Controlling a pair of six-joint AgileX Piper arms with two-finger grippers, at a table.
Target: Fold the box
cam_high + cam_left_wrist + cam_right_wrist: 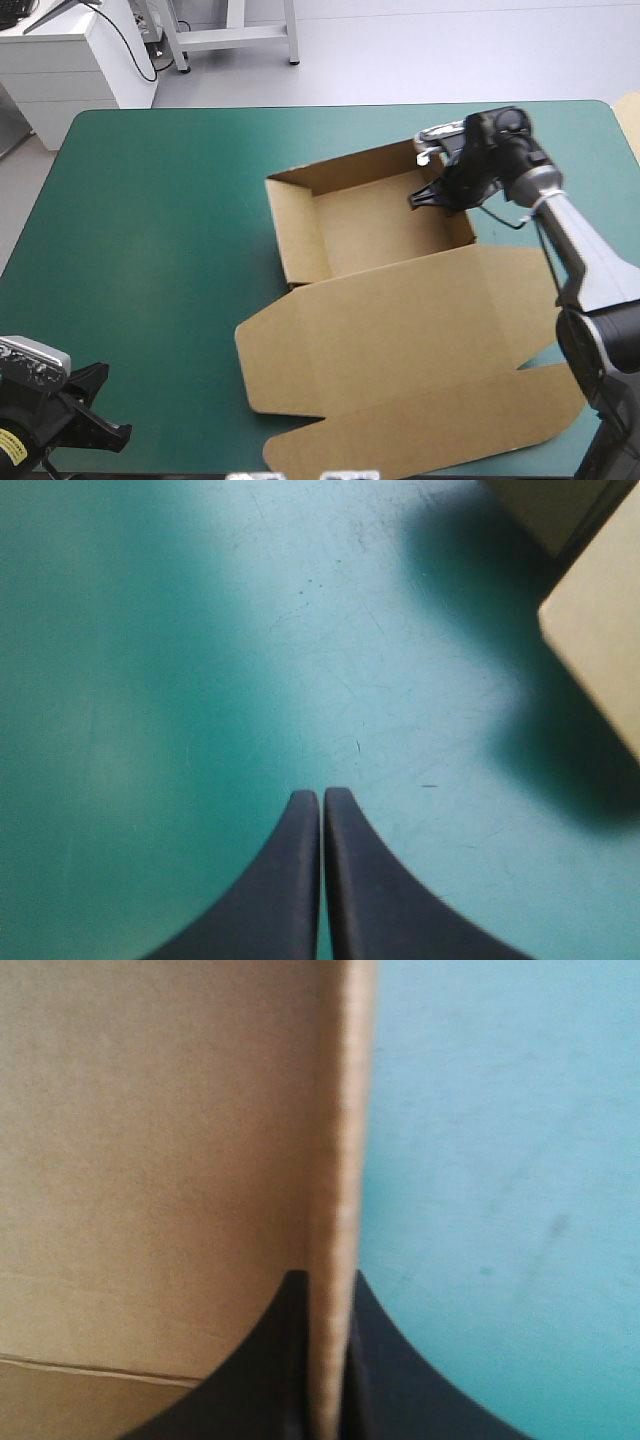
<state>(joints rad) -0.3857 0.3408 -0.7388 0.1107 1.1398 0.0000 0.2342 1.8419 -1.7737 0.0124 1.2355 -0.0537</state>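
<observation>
Our right gripper [427, 197] is clamping the box [385, 235] by its side wall [335, 1150]. In the right wrist view the two black fingers [270, 1360] are pressing all but together, with the brown board's edge standing between them. The inside of the tray is on one side of the gripper and bare teal-green cover [500, 1160] on the other. The box is lying as an open tray near the middle of the cover, its walls raised. Its lid [400, 330] is spreading flat from the tray's near wall, back from the right gripper, with its flaps [400, 440] untucked and reaching almost to the cover's near edge.

We are judging that the step in hand is dragging the box by this side wall toward the cover's right side. The walls are looking set, so the tray part seems nearly done. The next move, as we are reading it, calls for letting go once the box is farther to the right and lifting straight clear of the tray.

Our left gripper [108, 405] is sitting well apart from the box, near the cover's near left corner, its fingers meeting in a point with nothing between them. Ahead of it we are seeing bare cover, and only a corner of the lid off to one side.
</observation>
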